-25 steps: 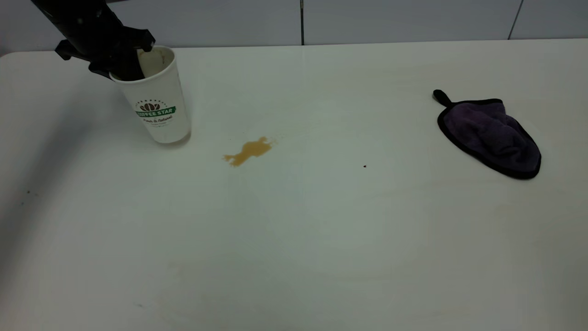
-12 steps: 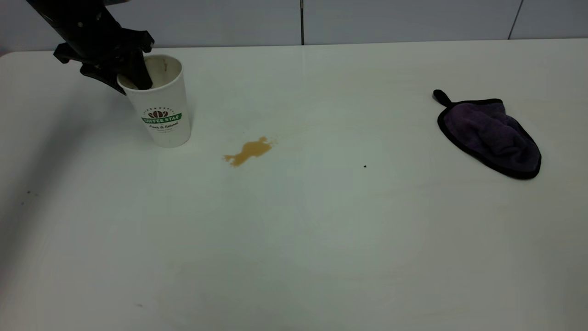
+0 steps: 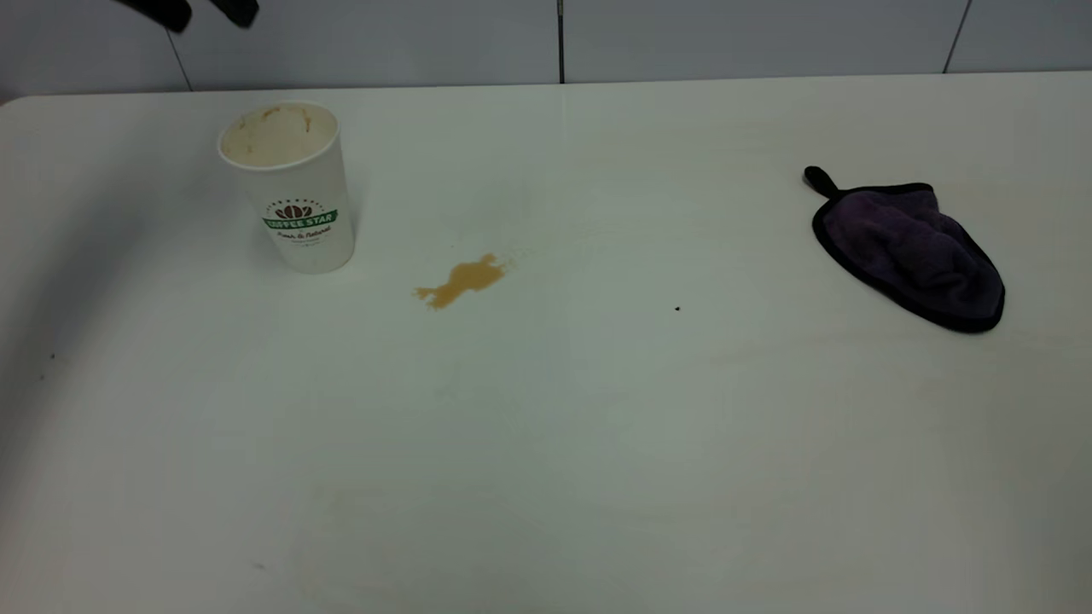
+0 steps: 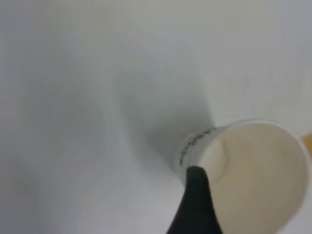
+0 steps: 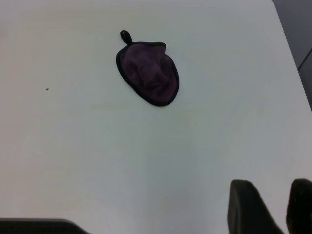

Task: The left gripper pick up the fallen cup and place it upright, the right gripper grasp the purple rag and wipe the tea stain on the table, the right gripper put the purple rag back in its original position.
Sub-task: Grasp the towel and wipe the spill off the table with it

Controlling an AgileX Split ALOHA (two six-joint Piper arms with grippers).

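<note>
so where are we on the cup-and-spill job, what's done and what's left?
Done: the cup stands upright on the table, free of the left gripper, which is up at the frame's top edge with fingers apart. In hand: nothing; the right gripper is high above the table, empty. Left: the tea stain is unwiped and the purple rag lies untouched, so grasp, wipe and return all remain.

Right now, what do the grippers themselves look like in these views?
Little shows. The left gripper appears as two black finger ends at the exterior view's top edge, and one tapered black finger in its wrist view. The right gripper shows two dark, rounded fingers. No cables or markings visible.
</note>
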